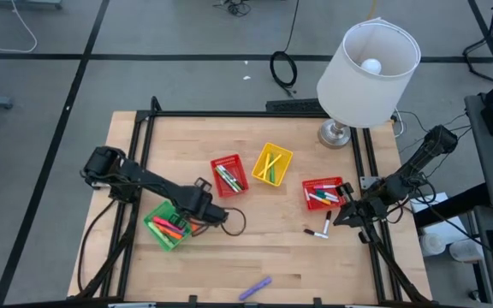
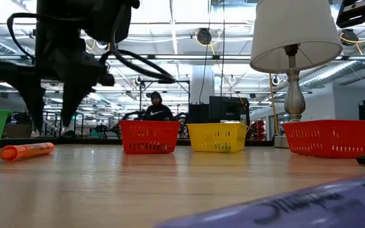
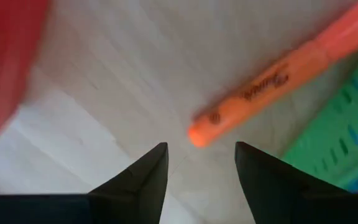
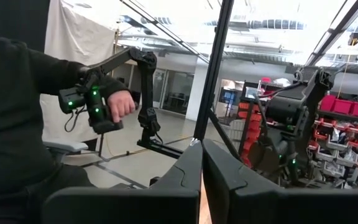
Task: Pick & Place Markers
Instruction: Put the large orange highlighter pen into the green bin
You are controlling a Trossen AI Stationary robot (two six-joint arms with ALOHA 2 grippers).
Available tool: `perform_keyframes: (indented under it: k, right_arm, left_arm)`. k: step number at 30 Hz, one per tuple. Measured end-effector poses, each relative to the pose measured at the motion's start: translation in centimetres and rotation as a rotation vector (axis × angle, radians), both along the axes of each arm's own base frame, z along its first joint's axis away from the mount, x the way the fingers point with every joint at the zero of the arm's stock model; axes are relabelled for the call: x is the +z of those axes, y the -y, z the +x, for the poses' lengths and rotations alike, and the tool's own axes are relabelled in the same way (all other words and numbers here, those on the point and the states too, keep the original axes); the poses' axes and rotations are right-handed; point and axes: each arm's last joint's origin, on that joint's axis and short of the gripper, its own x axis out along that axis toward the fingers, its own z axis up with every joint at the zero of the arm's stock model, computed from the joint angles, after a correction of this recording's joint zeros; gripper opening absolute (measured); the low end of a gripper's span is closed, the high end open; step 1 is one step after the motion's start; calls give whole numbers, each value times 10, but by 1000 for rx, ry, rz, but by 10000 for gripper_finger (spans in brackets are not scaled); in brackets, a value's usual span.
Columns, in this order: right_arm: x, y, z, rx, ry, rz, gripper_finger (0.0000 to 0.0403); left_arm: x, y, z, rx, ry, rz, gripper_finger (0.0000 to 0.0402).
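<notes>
Most markers sit in the four baskets; left out are an orange marker (image 3: 272, 84) beside the green basket (image 1: 166, 224) under the left tool (image 3: 197, 163), jaws apart and empty, two by the right edge near the shut right tool (image 4: 201, 163), and a purple one (image 1: 255, 288) at the near edge of the surface (image 1: 272, 248).

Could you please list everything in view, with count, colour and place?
Baskets: four; green front left, red and yellow centre, red right; all hold markers.
Orange marker: one, on the table beside the green basket.
Purple marker: one, front edge.
Loose markers: two, before the right red basket.
Lamp: one, white shade, back right.
Person: dark sleeve, beyond the table.
Left gripper: open over the orange marker.
Right gripper: shut, right edge.
</notes>
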Motion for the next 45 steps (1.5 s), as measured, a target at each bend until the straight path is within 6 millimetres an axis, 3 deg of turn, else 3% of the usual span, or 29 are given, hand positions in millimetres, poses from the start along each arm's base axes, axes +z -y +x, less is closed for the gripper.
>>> perform_keyframes:
  k: [5, 13, 26, 41, 45]
  right_arm:
    - [0, 0, 0, -2, -3, -5, 0]
    - [-1, 0, 0, -4, -5, -12, 0]
    - [-5, 1, 2, -80, -53, -28, 0]
    - [-5, 1, 2, -82, -44, -44, 0]
    - [-5, 1, 2, -82, -44, -45, 0]
  left_arm:
    - [-4, 1, 5, -136, 35, -26, 209]
    - [-3, -1, 1, -321, -76, -64, 212]
    - [-39, -6, -18, -412, -113, -88, 212]
    - [-43, 1, -9, -514, -12, -113, 211]
    - [-43, 1, -10, -527, -29, -123, 178]
